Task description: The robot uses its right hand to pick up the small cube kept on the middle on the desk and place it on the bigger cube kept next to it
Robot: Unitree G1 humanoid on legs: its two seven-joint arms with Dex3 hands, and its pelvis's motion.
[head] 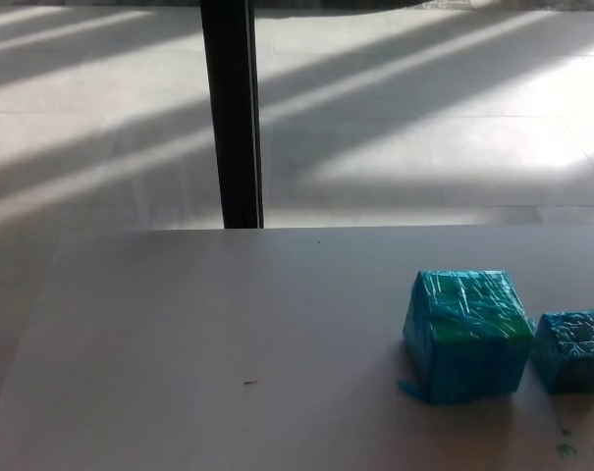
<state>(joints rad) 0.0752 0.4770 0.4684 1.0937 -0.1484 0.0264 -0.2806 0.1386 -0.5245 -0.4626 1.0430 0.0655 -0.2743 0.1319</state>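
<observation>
Blue-green wrapped cubes rest on a pale desk (228,324), seen from the head camera. Neither robot hand appears in this view, so the condition of their fingers cannot be told, and positions can be given only among the objects. Larger cube (466,336) stands toward the robot's right side of the desk; small cube (572,350) sits just beside it, farther right, apart by a narrow gap. Both stand flat on the desk surface. Beyond the far desk edge, a dark vertical post (232,113) rises before a sunlit tiled floor (424,118).
</observation>
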